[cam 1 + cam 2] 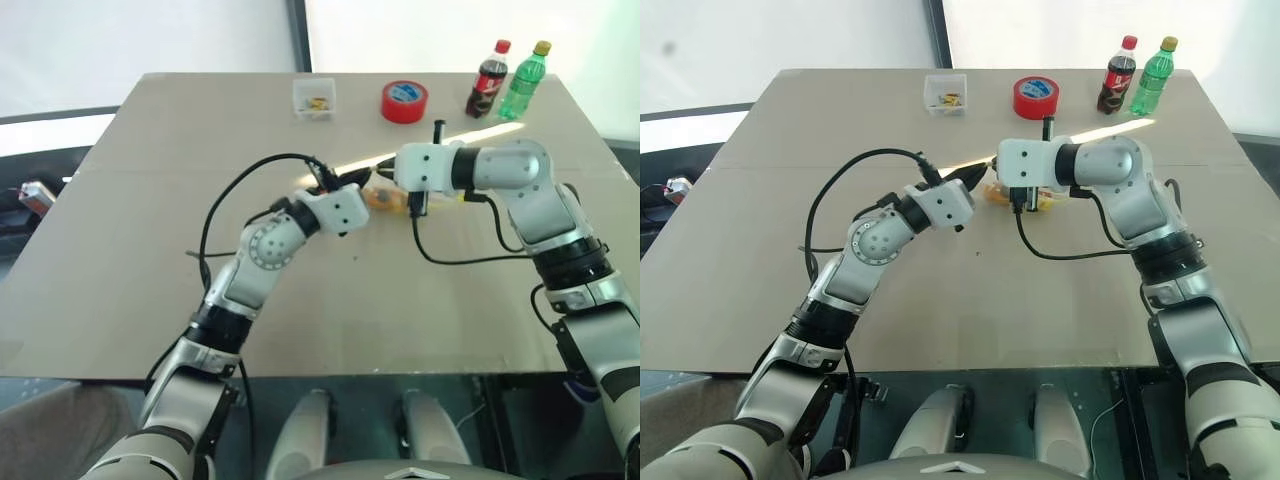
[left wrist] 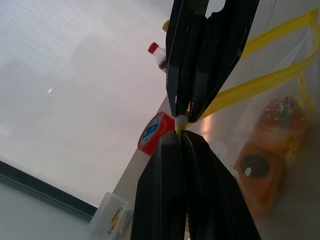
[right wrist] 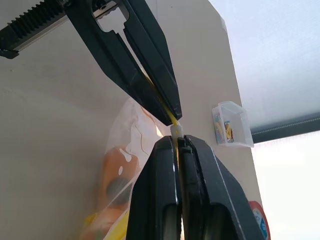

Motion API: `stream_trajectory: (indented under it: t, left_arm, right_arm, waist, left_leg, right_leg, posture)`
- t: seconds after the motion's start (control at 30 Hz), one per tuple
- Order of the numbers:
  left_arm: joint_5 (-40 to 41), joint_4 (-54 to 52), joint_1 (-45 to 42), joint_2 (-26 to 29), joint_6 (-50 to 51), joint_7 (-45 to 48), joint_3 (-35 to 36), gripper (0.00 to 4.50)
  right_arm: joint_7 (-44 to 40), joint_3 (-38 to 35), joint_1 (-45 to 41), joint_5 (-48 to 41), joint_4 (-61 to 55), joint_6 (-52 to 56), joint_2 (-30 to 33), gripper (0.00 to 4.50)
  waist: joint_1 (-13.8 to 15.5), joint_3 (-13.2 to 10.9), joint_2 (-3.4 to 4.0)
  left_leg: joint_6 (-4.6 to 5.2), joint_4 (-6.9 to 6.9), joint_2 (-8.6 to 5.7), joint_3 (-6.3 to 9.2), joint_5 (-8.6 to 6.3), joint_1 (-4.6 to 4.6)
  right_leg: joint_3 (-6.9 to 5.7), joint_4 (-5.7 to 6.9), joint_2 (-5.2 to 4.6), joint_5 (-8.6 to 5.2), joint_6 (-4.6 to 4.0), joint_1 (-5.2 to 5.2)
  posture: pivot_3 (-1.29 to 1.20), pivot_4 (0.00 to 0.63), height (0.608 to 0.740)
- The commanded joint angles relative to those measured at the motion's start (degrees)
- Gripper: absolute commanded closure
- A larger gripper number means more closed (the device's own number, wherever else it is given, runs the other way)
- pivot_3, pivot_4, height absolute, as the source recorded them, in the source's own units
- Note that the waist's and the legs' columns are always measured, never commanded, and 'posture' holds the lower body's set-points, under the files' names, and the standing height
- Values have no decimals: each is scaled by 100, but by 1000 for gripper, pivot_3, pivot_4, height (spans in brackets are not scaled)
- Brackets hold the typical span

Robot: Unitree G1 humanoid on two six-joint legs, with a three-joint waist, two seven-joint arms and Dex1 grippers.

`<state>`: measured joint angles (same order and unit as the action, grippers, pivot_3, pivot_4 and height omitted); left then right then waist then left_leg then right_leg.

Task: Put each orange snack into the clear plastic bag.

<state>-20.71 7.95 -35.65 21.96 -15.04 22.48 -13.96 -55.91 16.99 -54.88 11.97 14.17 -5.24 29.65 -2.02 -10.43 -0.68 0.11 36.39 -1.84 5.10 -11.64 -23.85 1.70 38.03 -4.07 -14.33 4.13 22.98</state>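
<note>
The clear plastic bag (image 2: 295,80) hangs just above the table's middle, held between my two grippers by its yellow zip strip (image 2: 260,65). My left gripper (image 2: 181,136) and my right gripper (image 3: 177,139) meet tip to tip, both shut on the strip at a small white piece (image 3: 176,130). Through the plastic show two orange snacks (image 2: 281,119), one (image 2: 257,170) lower than the other. In the head views the bag (image 1: 385,198) sits under the two gripper tips, with the left gripper (image 1: 360,180) and the right gripper (image 1: 388,170) almost touching.
At the table's far edge stand a small clear box (image 1: 314,98), a red tape roll (image 1: 404,101), a cola bottle (image 1: 488,79) and a green bottle (image 1: 524,80). Black cables loop from both wrists over the tan table (image 1: 150,200).
</note>
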Motion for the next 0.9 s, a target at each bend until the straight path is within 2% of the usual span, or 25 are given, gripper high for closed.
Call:
stream_trajectory:
  t: [0.03, 0.9]
  left_arm:
    - [33, -207, -72, -41, -114, 3, -29, 4500]
    - [23, -132, -97, -70, -146, -29, -45, 4500]
  right_arm:
    - [62, -65, -199, 52, -48, -18, 82, 4398]
    - [-127, 3, -9, 552, 168, 344, 946, 4398]
  waist:
    - [0, 0, 0]
    - [1, 0, 0]
  left_leg:
    - [0, 0, 0, 0, 0, 0]
    - [0, 0, 0, -1, 0, 0]
  right_leg:
    - [0, 0, 0, 0, 0, 0]
    - [0, -1, 0, 0, 0, 0]
  posture:
    - [0, 150, 740]
    - [0, 150, 740]
